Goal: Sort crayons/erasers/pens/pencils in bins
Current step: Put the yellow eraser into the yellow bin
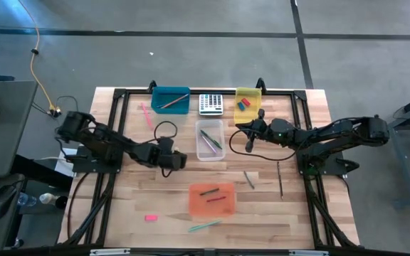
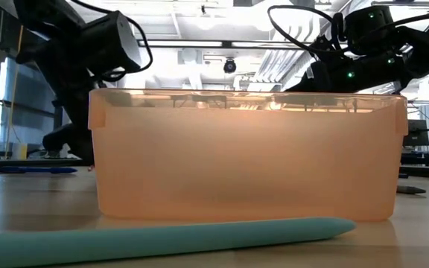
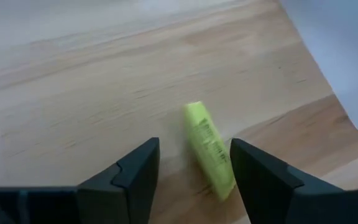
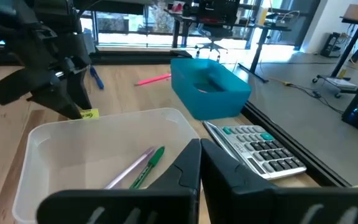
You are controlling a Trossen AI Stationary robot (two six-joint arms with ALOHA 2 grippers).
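Overhead, clear bin holds pens; left end effector open, straddling yellow-green eraser.

Low view: orange bin is filling the frame and hiding most of the tabletop behind it; its contents are showing only as a vague glow. Teal pen is running off the picture's left edge. Left wrist view: yellow-green eraser is looking smeared, print unreadable. High view: small sticks beside the right arm, possibly crayons, are reading too small to sort.
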